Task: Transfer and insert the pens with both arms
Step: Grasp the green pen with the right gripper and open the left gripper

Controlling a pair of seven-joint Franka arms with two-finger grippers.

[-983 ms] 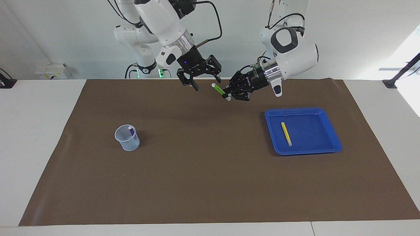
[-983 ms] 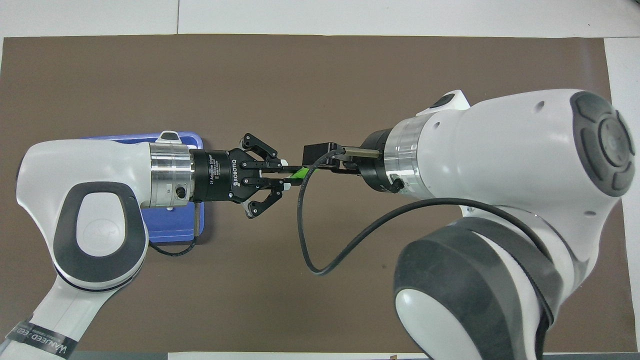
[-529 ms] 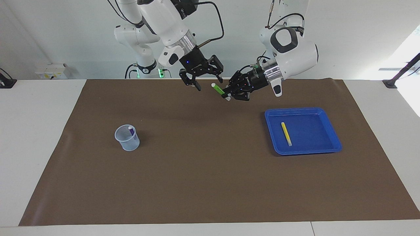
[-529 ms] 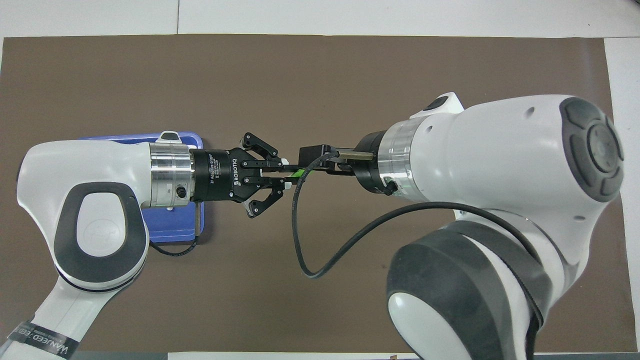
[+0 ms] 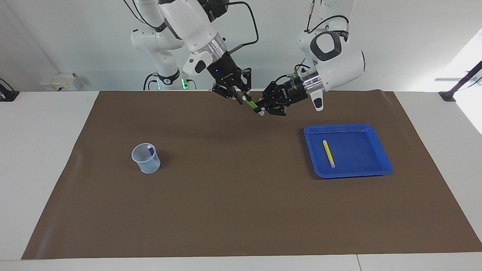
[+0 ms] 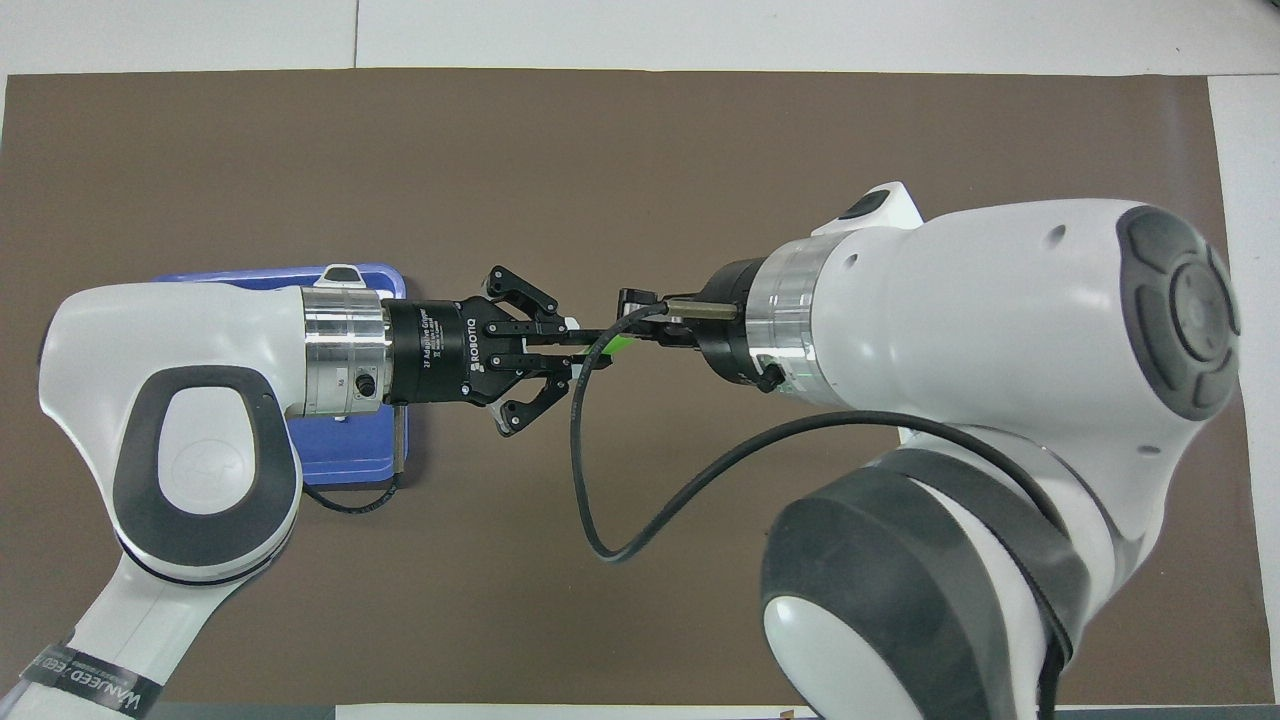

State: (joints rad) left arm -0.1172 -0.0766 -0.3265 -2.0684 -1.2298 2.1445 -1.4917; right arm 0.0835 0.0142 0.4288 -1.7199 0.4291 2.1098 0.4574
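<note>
Green pen (image 5: pixel 250 104) — pinched midair between both arms' jaws.

Glossy white plastic arms (image 5: pixel 335 60); matt brown table cover (image 5: pixel 241 210); shiny blue plastic tray (image 5: pixel 380 156); translucent plastic cup (image 5: pixel 146 159).

A white bench (image 5: pixel 45 158) carries a wide brown mat (image 5: pixel 241 210). Pale, plain wall (image 5: pixel 395 45) at the robots' end, a white socket box (image 5: pixel 58 81) at its foot, and daylight glaring in from a window (image 5: pixel 470 75).
</note>
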